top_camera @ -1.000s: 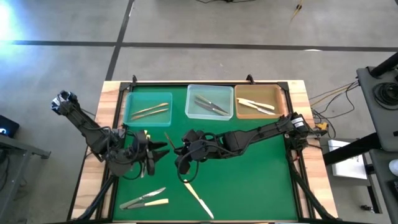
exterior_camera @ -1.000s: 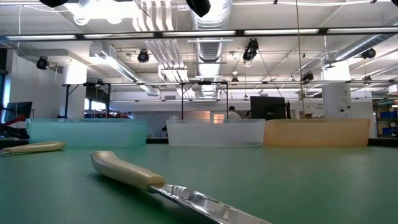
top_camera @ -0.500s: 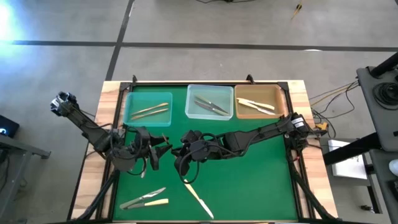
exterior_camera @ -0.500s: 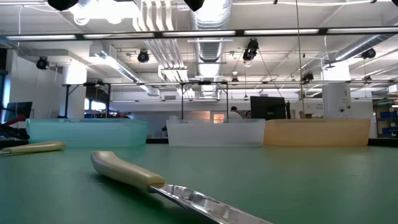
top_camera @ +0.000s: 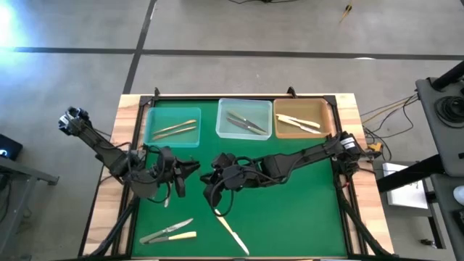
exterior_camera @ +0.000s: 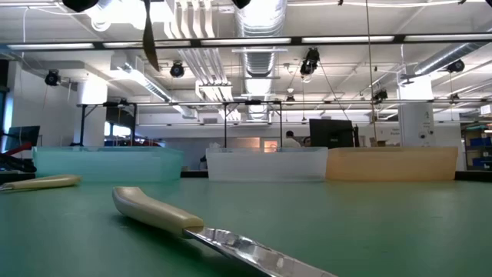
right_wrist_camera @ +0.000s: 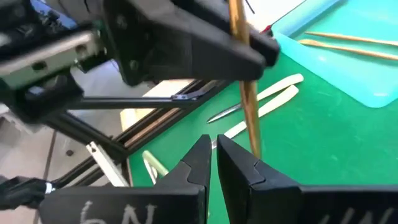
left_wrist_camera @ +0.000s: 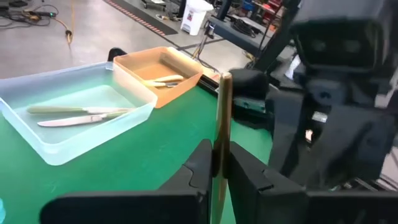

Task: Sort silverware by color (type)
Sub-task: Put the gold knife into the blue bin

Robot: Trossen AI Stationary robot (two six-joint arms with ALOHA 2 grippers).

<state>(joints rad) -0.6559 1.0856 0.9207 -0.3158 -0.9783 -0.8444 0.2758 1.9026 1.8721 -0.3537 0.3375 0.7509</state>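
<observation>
A golden-bronze piece of silverware (left_wrist_camera: pixel 222 118) stands upright in the air over the middle of the green mat, with my left gripper (top_camera: pixel 191 168) shut on it. In the low view it hangs as a golden piece (exterior_camera: pixel 148 38) high above the mat. My right gripper (right_wrist_camera: pixel 213 158) faces the left one at close range, shut, nothing between its fingers. The golden piece's lower end (right_wrist_camera: pixel 252 140) stands just beside one right finger; whether they touch, I cannot tell. More silverware lies in the three trays at the far edge and loose near the front. My left gripper pinches the golden piece's shaft (left_wrist_camera: pixel 219 163) between its two fingers, with a long stretch above them and more below. The fingers reach in about level from the table's left and lie across the piece. It stands upright, lifted clear of the mat.
At the far edge stand a teal tray (top_camera: pixel 154 130) with golden pieces, a clear tray (top_camera: pixel 225 130) with silver ones and an orange tray (top_camera: pixel 326 116) with cream ones. A cream-handled knife (top_camera: pixel 230 228) and two more pieces (top_camera: pixel 170 232) lie near the front.
My left gripper has shut on the golden piece, after standing open beside it. The piece now shows hanging at the top of the low view, where it did not show before. My right gripper has stayed shut, close by.
</observation>
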